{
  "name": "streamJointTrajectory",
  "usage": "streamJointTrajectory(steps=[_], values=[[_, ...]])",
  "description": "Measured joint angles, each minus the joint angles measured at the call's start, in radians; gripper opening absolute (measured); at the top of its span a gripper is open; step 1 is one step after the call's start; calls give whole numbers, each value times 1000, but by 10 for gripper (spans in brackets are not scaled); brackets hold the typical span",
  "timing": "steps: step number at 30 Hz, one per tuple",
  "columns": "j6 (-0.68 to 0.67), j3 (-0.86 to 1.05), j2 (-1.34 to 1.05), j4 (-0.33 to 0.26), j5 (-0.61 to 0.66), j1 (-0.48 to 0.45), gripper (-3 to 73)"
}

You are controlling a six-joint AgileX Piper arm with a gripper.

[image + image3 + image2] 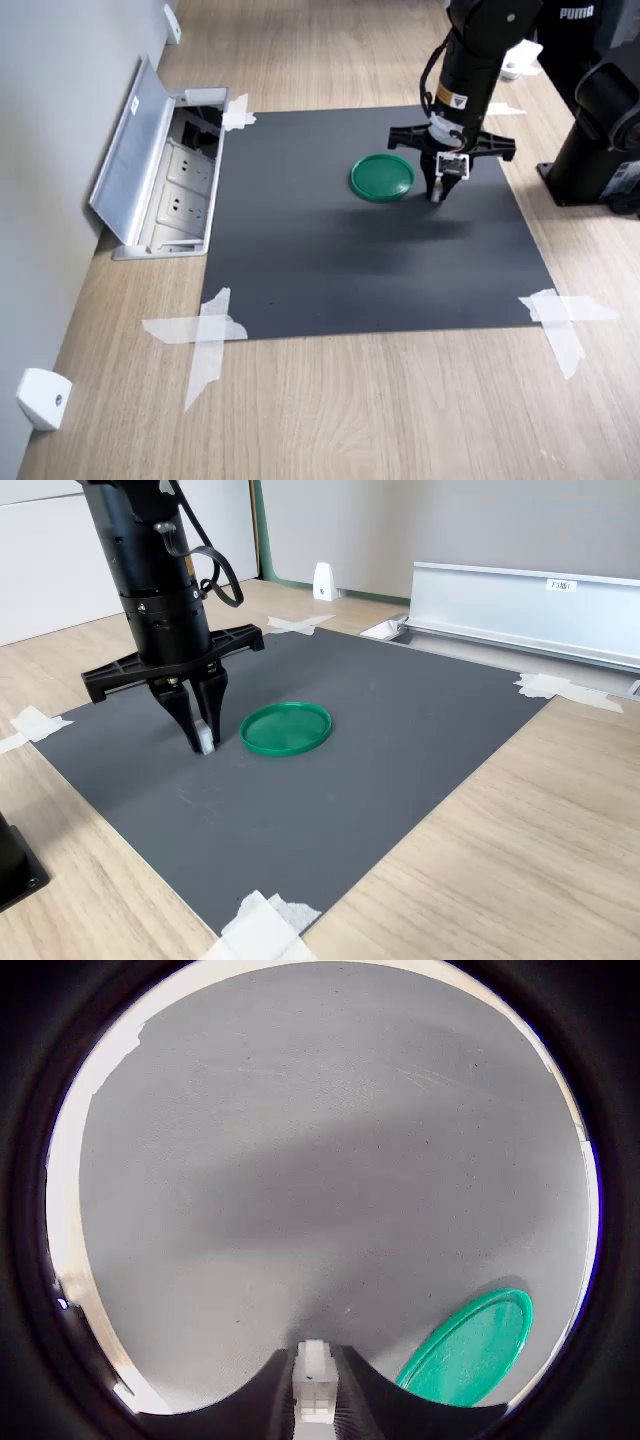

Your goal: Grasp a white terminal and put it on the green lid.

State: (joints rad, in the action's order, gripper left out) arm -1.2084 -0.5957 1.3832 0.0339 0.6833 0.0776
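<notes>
While the gripper (203, 735) stood nearly upright over the mat (330, 780), its jaws were closed down to the width of the terminal (206, 742) and had it clamped between them; the wrist view showed the terminal (313, 1385) sitting squarely between the two dark fingers. That vertical hold made sense for a piece so small, since it kept the fingertips clear of the mat and left the block free to be carried sideways. The lid (382, 177) lay flat on the mat, just beside the gripper and nearer the mat's far edge than its near one in the first exterior view, about midway between the left and right edges. It was empty, so the placing step had judgeably not been done yet.

Whether the terminal was touching the mat or was lifted just off it could not be told: in the second exterior view its base showed just below the fingertips, too close to the mat to judge (the shadow under it was no help either). Its shape was hard to read beyond a small white block. The wrist view cut off part of the lid (470, 1348) at its dark round border, and the arm's upper links ran out of the picture in both exterior views. A socket box (175, 190) sat open in the table off the mat's edge, its interior mostly in shade.
</notes>
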Motion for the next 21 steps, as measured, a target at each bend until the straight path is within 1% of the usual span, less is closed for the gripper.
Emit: streamJointTrajectory(steps=[3,8,10,13,16,21], values=[[15,-71,-26,-8,87,0,94],[23,-245,-48,-23,259,0,94],[26,-303,-48,-24,303,0,95],[30,-341,-43,-17,319,-17,95],[28,-343,-18,-13,316,-60,95],[10,-343,28,-9,255,-143,95]])
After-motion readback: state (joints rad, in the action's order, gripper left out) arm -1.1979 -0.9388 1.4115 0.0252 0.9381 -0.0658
